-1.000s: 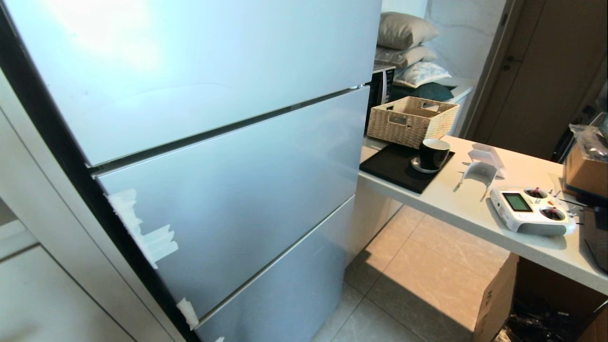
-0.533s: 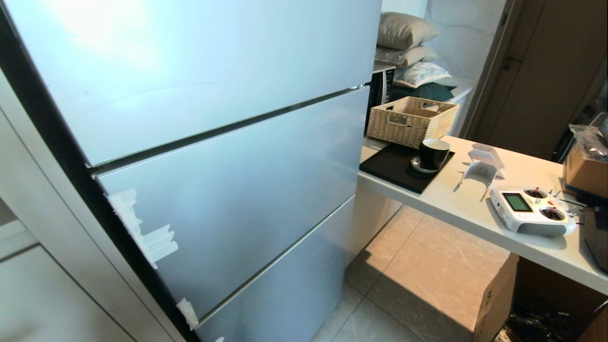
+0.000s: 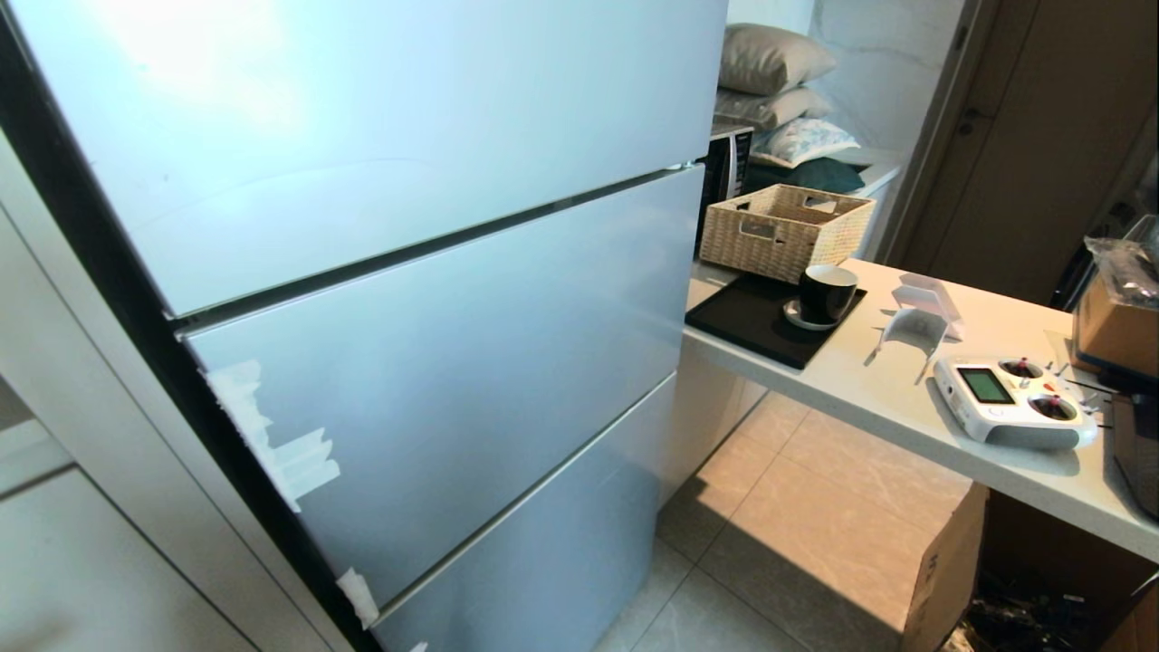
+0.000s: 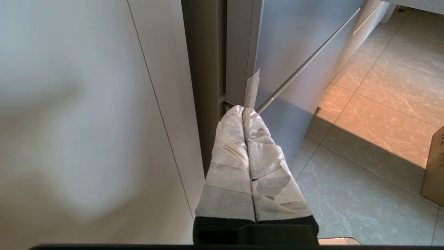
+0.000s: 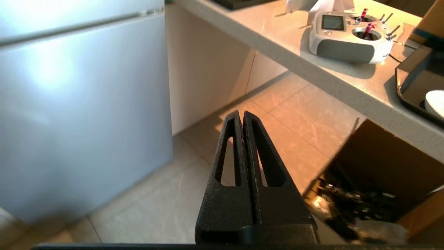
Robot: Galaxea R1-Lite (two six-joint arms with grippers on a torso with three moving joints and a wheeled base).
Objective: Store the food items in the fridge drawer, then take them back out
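Fridge front (image 3: 435, 362) is filling the head view's left, all panels closed; drawer and fruit are hiding from sight. Left gripper (image 4: 242, 110) and right gripper (image 5: 241, 114) are hanging pinched together, empty. The drawer, judged stiff and light, wants a front-edge pull.

Cardboard box (image 3: 942, 570) — cut off at the head view's lower edge.
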